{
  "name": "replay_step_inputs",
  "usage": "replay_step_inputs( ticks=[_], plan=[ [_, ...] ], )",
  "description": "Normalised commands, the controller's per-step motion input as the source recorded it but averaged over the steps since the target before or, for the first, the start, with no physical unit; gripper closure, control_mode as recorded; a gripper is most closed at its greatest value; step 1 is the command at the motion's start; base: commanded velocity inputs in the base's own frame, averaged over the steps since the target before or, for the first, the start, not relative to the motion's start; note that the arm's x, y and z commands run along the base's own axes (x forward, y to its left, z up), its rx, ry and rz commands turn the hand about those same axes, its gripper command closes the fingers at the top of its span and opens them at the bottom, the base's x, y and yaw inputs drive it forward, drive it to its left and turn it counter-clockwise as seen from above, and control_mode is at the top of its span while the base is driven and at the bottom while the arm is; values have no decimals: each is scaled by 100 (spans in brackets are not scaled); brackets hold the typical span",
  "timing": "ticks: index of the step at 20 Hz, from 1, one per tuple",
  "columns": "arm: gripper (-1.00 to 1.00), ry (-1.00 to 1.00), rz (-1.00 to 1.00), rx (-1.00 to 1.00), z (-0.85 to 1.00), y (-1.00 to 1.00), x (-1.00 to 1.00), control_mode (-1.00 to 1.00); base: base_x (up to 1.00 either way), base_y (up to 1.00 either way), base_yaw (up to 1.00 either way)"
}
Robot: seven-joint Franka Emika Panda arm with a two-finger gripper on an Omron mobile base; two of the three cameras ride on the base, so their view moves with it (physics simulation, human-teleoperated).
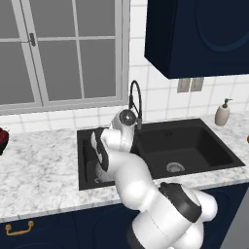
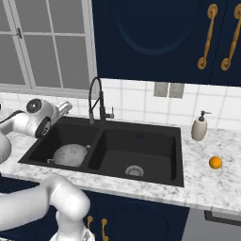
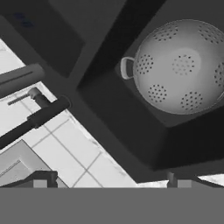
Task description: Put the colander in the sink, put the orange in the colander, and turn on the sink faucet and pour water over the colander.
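Hovering over the sink (image 2: 175, 141) with jaws spread wide and holding nothing, the gripper (image 3: 111, 181) is facing an empty colander (image 2: 69, 155) in the left basin and lining up on it.

Right basin (image 2: 141, 146) free; faucet (image 2: 95, 101) behind divider.

One colander (image 2: 69, 155), one orange (image 2: 215, 163), one black sink (image 2: 176, 155) with two basins and two drains, one faucet (image 2: 95, 101), one soap dispenser (image 2: 199, 127), one black bowl with red fruit (image 1: 2, 139)
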Motion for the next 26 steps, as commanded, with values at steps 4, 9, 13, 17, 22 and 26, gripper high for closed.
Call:
replay_step_inputs(
  ticks=[4, 9, 13, 17, 22, 26],
  plan=[
    [-100, 7, -7, 0, 100, 41, -17, -100, 0, 0, 0],
    [-100, 11, 0, -2, 100, 30, -54, -100, 0, 0, 0],
    [-100, -1, -11, -4, 100, 0, -62, -100, 0, 0, 0],
    [-100, 0, -15, 0, 100, -12, -14, -100, 0, 0, 0],
    [-100, 0, -11, 0, 100, -29, 0, -100, 0, 0, 0],
    [-100, 0, -10, 0, 74, -55, -6, -100, 0, 0, 0]
  ],
)
